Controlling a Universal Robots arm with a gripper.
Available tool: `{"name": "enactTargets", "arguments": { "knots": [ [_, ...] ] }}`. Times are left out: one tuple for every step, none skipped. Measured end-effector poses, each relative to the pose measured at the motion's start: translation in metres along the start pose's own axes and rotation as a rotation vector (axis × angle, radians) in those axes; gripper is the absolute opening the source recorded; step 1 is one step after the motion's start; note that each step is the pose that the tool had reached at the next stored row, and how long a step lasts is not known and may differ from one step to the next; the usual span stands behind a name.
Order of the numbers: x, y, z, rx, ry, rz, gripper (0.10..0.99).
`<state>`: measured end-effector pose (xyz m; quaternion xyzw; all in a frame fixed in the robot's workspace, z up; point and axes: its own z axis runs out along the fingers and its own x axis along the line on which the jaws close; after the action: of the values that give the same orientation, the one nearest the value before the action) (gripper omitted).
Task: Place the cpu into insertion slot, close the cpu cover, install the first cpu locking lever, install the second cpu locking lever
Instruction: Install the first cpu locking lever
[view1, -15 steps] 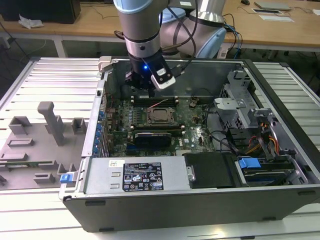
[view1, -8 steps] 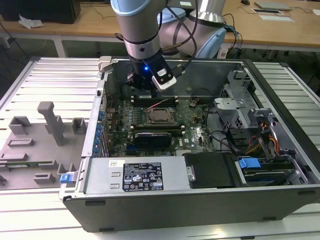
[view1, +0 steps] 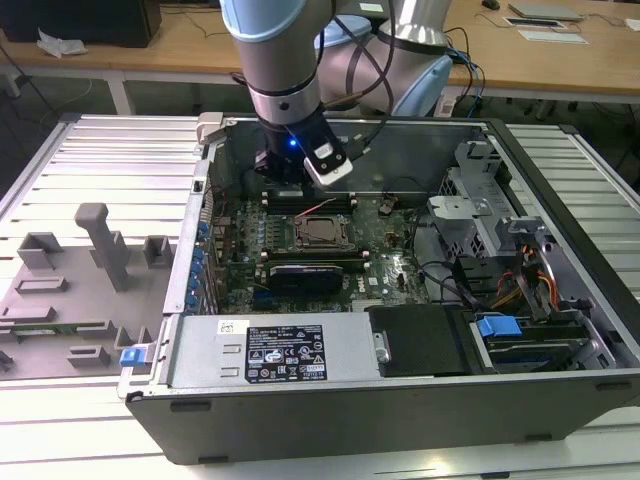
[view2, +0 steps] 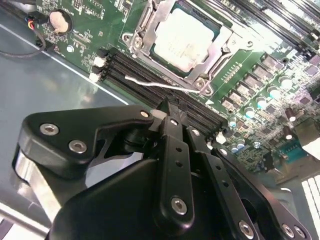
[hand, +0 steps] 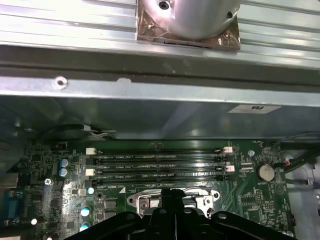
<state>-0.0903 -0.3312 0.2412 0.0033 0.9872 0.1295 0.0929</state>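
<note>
Black metal fingers of the gripper (view2: 167, 106) were pressed together at the tips in both wrist views, with nothing between them. The single arm (view1: 285, 80) came down steeply from twelve o'clock in the exterior view, its wrist pointing nearly straight down inside the lidless computer case (view1: 400, 415). The claw hung low over the memory slots (hand: 157, 161); four of these long black slots could be counted in the first wrist view.

Just beyond the joined tips in the second wrist view ran one thin pale wire lever (view2: 155, 83), near the claw but not touching it. Whether it was latched I could not tell. Past it lay the one cpu (view2: 184, 37), silvery top up, seated in the insertion slot (view1: 304, 240). The one cpu cover (view2: 145, 27) lay down around it as a metal frame.

In the exterior view the cpu sat at about five o'clock from the claw, near the middle of the green motherboard (view1: 390, 250). One round coin battery (view2: 57, 21) sat on the board, well apart from the socket. At six o'clock from the cpu a silver power supply box (view1: 270, 350) lay along the case's near wall. At nine o'clock, outside the case, stood one grey fixture tray (view1: 60, 300).
</note>
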Motion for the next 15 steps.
{"name": "enactTargets", "arguments": {
  "knots": [
    [-0.0017,-0.0007,0.0015,0.000,-0.0002,0.001,0.106],
    [-0.0036,-0.0012,0.0027,0.000,-0.0002,0.001,0.106],
    [-0.0053,-0.0017,0.0038,0.000,-0.0003,0.001,0.106],
    [-0.0075,-0.0021,0.0049,0.000,-0.0003,0.002,0.106],
    [-0.0098,-0.0025,0.0061,0.000,-0.0005,0.002,0.106],
    [-0.0116,-0.0026,0.0069,0.000,-0.0008,0.003,0.106],
    [-0.0136,-0.0028,0.0079,0.000,-0.0010,0.003,0.106],
    [-0.0151,-0.0030,0.0086,0.000,-0.0011,0.004,0.106],
    [-0.0167,-0.0031,0.0094,0.001,-0.0014,0.005,0.106],
    [-0.0177,-0.0032,0.0099,0.001,-0.0015,0.005,0.106],
    [-0.0184,-0.0030,0.0105,0.001,-0.0019,0.007,0.106],
    [-0.0186,-0.0025,0.0111,0.002,-0.0025,0.009,0.106],
    [-0.0187,-0.0018,0.0117,0.002,-0.0032,0.012,0.106],
    [-0.0187,-0.0010,0.0123,0.002,-0.0038,0.014,0.106],
    [-0.0186,0.0002,0.0132,0.003,-0.0045,0.017,0.106]
  ]
}}
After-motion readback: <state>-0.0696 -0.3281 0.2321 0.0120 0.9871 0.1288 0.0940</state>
